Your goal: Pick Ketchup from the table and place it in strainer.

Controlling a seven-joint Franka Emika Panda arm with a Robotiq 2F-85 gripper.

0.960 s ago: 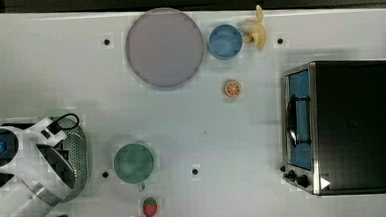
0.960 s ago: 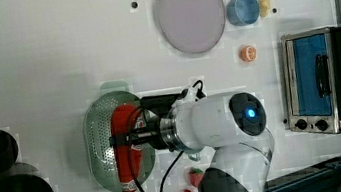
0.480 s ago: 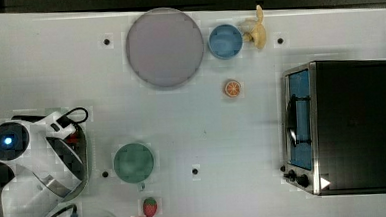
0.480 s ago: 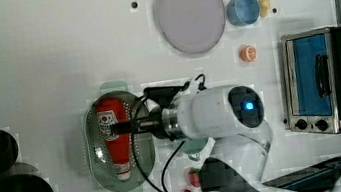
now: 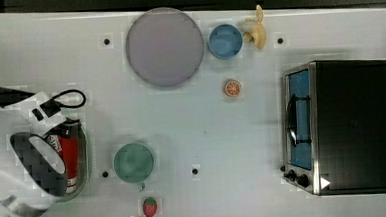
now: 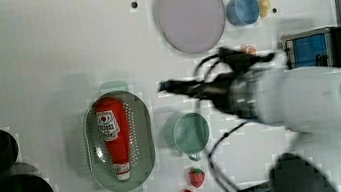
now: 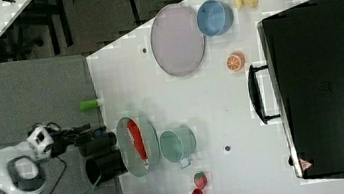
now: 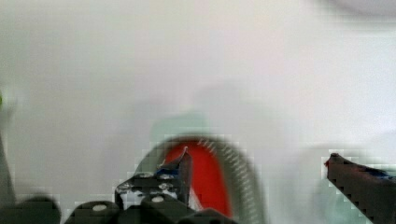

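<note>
One Ketchup (image 6: 113,137) lying in strainer (image 6: 139,130); tool (image 8: 257,165) spread.

1. Covering most of the strainer (image 5: 83,159) and the upper end of the Ketchup (image 5: 69,152) in the top view: the white arm (image 5: 14,168).
2. Cut off in the wrist view: both gripper (image 8: 257,175) fingers and the strainer, towards 6 o'clock.
3. Blurred in the left view: the arm, hiding the orange slice (image 6: 249,49).

White table (image 5: 105,103), grey floor (image 7: 23,96)
</note>
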